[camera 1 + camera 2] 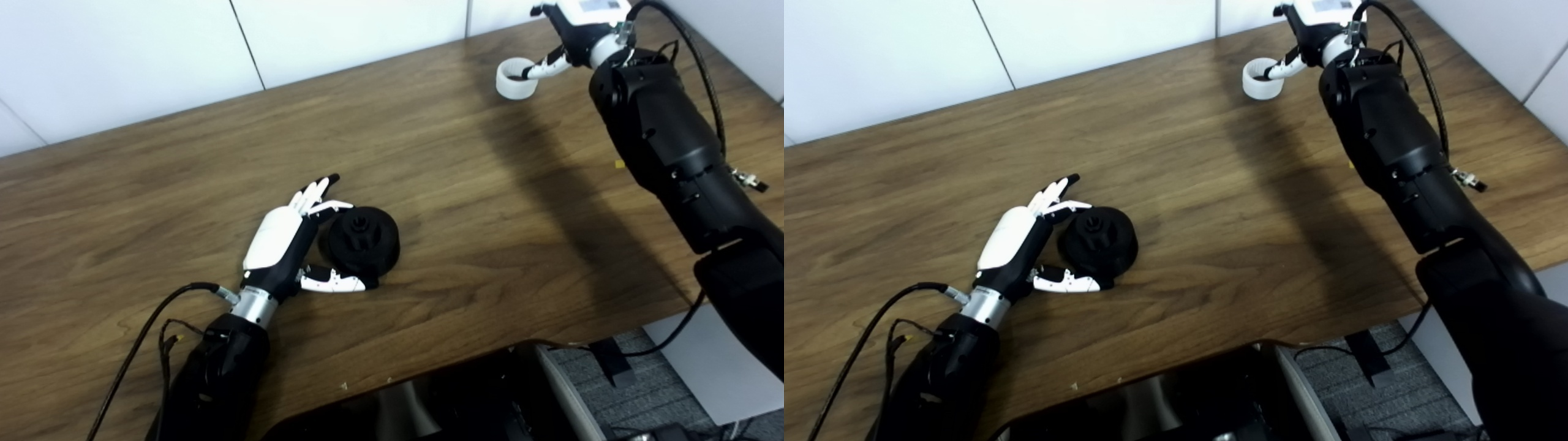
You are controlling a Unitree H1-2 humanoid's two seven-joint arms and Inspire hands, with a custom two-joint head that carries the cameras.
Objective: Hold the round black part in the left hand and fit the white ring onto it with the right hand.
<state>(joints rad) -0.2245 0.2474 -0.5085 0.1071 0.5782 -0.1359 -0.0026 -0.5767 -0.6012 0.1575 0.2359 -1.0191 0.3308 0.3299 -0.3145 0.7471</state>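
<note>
The left hand [278,245] has its fingers [315,190] spread and its thumb cupped around the round black part [362,240] lying on the wooden table [184,184], while far off at the back the right hand [579,33] holds its thumb over the white ring [516,78].

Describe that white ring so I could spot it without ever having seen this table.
Look to the far right corner of the brown wooden table, near the white wall. There sits a short white plastic ring, hollow like a wide band, with the thumb of the open right robot hand hovering over it. It is the only white loose piece; the other is a round black part.
</note>
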